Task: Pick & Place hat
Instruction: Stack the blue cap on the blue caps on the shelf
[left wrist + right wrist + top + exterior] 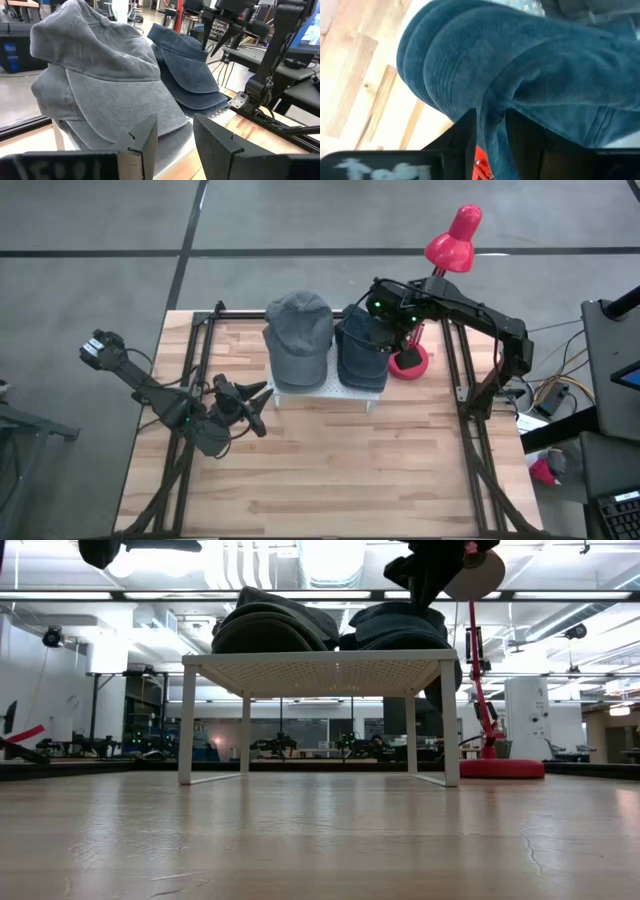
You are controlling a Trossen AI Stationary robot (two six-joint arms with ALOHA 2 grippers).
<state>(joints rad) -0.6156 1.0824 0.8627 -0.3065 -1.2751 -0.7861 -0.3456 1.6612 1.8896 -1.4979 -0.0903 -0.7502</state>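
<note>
Two stacks of caps lie on a white perforated rack (322,389): grey caps (300,332) on its left half and dark blue caps (362,348) on its right half, brims toward the near edge. My right gripper (393,330) is over the right side of the blue stack and is opening at cloth of the top blue cap (530,75). My left gripper (256,406) waits open, near the rack's near-left corner, facing the grey caps (105,90). My right gripper has a raised fold of the top blue cap's crown (492,127) between its two opening fingers, coming from above and from the table's right side. The cap lies on the blue stack, with its brim (427,70) on the brims beneath.
A red desk lamp stands with its base (408,363) just right of the rack and its shade (452,238) beyond the table's far edge. Black frame rails (462,380) run along both sides of the table. Bare wood (340,470) lies nearer than the rack.
</note>
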